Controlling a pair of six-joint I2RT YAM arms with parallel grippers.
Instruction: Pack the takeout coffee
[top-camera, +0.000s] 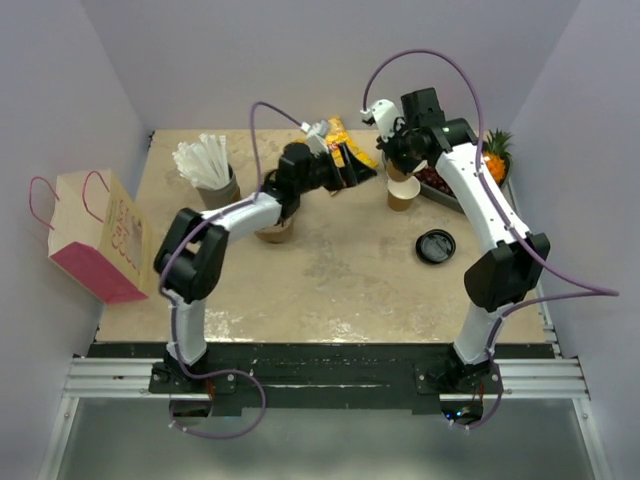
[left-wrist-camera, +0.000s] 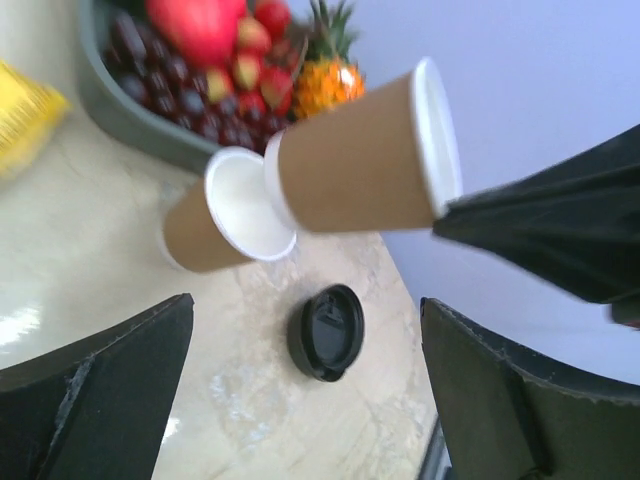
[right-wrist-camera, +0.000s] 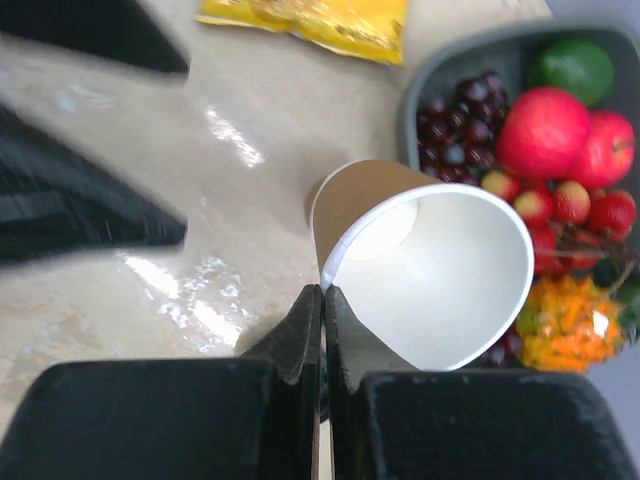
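Reference landmark: the fruit tray (top-camera: 446, 201) at the far right of the tabletop (top-camera: 330, 275).

1. Right claw (right-wrist-camera: 322, 292): closed to a narrow pinch on the rim of a tan paper cup (right-wrist-camera: 440, 270). This held cup is tipped well over, with its white inside facing the right wrist camera. It hangs just beside the tray's left edge.
2. A second tan cup (left-wrist-camera: 195, 240) stands upright and open on the tabletop, directly under the held one and close to the tray. Whether the two cups touch cannot be told.
3. The black lid (top-camera: 436, 245) lies loose on the tabletop on the tray's near side, apart from both cups. The takeout coffee is therefore in two pieces here, cup aloft and lid flat.
4. Left claw (left-wrist-camera: 307, 310): jaws spread wide and gripping nothing. It is left of the tray and faces the two cups.
5. A yellow snack bag (top-camera: 348, 148) lies left of the tray, at the far edge.
6. A tan cup (top-camera: 277, 233) carrier sits farther left, partly hidden under the left arm (its top cannot be made out).
7. A tan-and-pink paper bag (top-camera: 95, 240) stands well apart from the tray, beyond the tabletop's left edge.
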